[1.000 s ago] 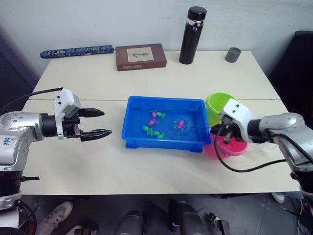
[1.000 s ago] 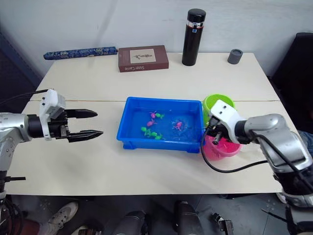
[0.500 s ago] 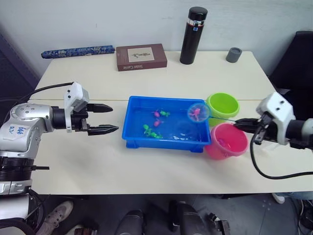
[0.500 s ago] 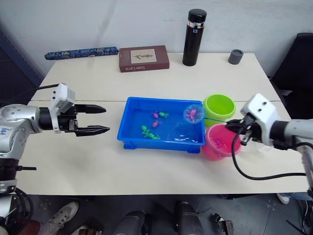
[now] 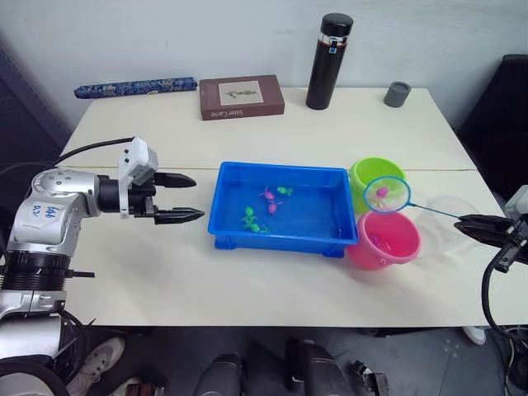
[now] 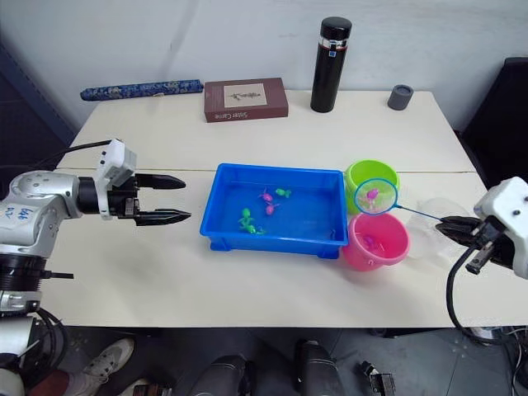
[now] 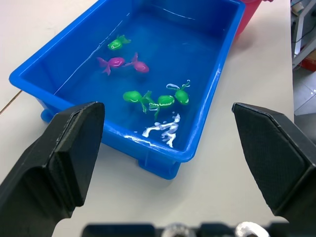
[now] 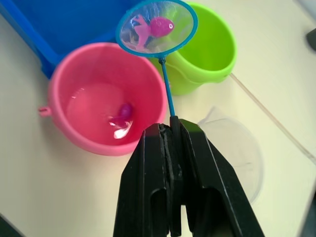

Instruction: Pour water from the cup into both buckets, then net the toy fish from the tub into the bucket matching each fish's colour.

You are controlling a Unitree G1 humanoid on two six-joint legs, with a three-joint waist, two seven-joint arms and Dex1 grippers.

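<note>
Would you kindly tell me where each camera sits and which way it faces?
Eye views: on the head, looking down at the table, both arms showing.
Left wrist view: behind the open left gripper, facing the tub.
Right wrist view: behind the right gripper, facing the net and buckets.
All share the tub.

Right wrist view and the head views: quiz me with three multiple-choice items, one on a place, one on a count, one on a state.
1. Where is the light-blue round hoop net?
A. Held up between the lime green round plastic bucket and the pink round plastic bucket
B. Dipped in the tub
C. Lying on the table

2. How many green toy fish are in the shallow bright-blue plastic tub?
A. One
B. Four
C. Seven

3. The right claw is:
A. Open
B. Shut on the net's handle
C. Shut on a bucket

Answers: 1 A, the hoop hangs over both rims. 2 B, the left wrist view shows four. 3 B, the fingers pinch the thin handle.
</note>
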